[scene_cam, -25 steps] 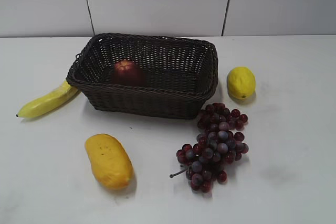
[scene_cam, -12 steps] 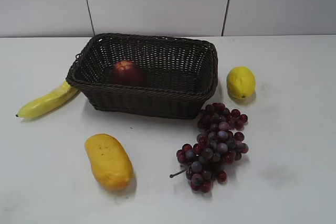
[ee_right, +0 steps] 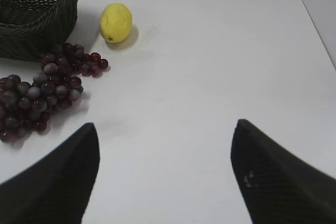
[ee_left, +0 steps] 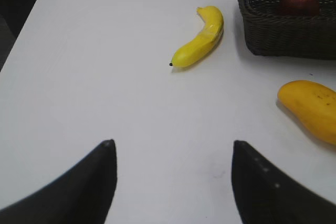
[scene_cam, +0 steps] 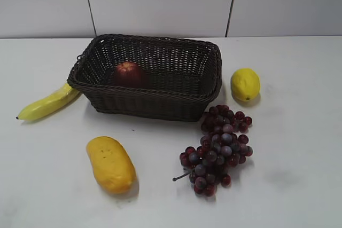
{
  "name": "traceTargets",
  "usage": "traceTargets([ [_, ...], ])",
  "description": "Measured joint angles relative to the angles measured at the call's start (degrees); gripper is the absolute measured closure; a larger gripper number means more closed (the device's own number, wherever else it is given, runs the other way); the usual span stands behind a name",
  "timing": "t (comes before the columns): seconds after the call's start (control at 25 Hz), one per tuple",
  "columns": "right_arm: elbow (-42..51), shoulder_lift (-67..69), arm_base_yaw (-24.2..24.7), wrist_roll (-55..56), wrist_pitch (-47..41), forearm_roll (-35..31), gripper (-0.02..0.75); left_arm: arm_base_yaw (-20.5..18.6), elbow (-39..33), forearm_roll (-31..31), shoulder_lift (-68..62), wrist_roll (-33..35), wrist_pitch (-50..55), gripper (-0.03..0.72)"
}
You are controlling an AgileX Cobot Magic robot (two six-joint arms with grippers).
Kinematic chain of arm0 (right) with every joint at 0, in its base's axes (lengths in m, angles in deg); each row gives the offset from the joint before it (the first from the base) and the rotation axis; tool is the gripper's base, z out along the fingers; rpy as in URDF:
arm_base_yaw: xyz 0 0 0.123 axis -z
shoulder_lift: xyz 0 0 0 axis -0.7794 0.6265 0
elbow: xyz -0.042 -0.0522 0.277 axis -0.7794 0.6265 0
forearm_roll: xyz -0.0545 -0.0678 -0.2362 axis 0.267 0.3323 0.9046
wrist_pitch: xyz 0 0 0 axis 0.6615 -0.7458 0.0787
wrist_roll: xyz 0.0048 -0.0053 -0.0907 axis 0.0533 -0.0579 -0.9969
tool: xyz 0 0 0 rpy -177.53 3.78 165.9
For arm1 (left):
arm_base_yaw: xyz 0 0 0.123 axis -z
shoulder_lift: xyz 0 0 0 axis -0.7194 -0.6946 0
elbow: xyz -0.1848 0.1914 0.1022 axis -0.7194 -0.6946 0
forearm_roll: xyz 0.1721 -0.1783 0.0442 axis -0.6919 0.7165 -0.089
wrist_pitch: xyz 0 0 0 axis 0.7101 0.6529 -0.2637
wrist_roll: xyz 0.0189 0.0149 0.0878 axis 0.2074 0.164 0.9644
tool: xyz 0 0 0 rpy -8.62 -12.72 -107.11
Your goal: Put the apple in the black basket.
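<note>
Currently, count: one dark woven wicker black basket [scene_cam: 160,97], one dark red apple [scene_cam: 128,72], one yellow banana [scene_cam: 48,102], lemon [scene_cam: 245,84], mango [scene_cam: 111,163], grape bunch [scene_cam: 216,148].
Apple: inside basket, left end.
Change: none since earlier frames.
Wrist views only: left gripper [ee_left: 173,182] and right gripper [ee_right: 165,174], jaws wide, empty.

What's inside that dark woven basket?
Only the apple shows inside the black basket, toward its left end. The near wall hides the floor strip just behind it, so anything lying low there can't be seen.
</note>
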State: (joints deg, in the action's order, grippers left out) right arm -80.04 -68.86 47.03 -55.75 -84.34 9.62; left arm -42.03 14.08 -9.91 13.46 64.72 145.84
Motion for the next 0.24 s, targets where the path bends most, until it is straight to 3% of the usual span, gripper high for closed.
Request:
traceTargets([
  [0.24, 0.0, 0.0, 0.0, 0.0, 0.0, 0.0, 0.147, 0.0, 0.0, 0.0, 0.0, 0.0, 0.0, 0.222],
])
